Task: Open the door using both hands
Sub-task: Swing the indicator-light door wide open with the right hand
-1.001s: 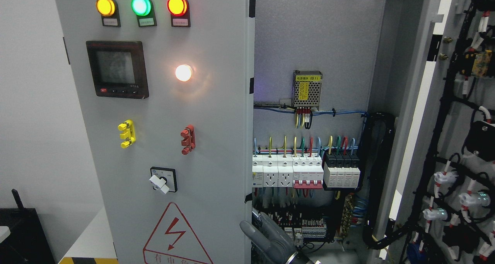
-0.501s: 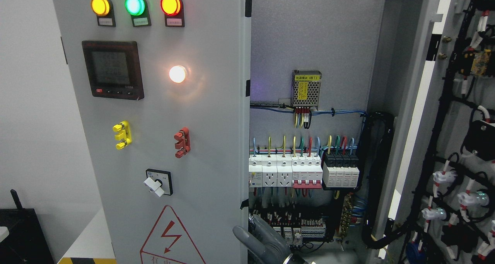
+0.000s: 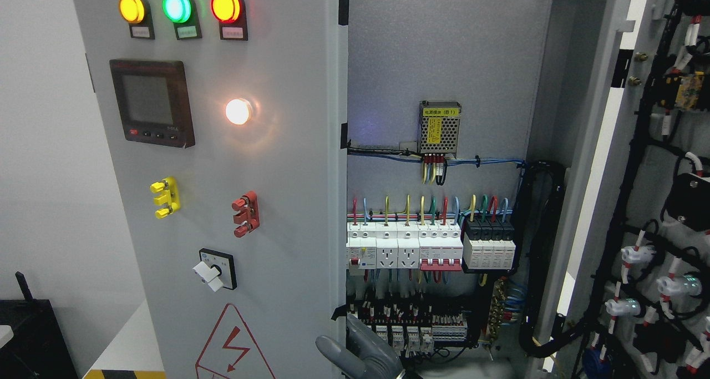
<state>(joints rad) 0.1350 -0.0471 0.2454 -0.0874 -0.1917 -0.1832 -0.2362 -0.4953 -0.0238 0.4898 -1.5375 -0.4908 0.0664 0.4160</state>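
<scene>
Here, grey hand (image 3: 360,354) at left door (image 3: 233,201) edge, grip unclear, cabinet interior (image 3: 438,146) exposed.

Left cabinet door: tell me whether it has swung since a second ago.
Yes. The left cabinet door has swung further open: its free edge shifted left of the fixed power supply, uncovering another breaker.

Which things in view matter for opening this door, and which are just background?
Job:
- left door
- right hand gripping its edge
- right door, already swung open

Background:
- breakers
- power supply
- black box, lower left
</scene>
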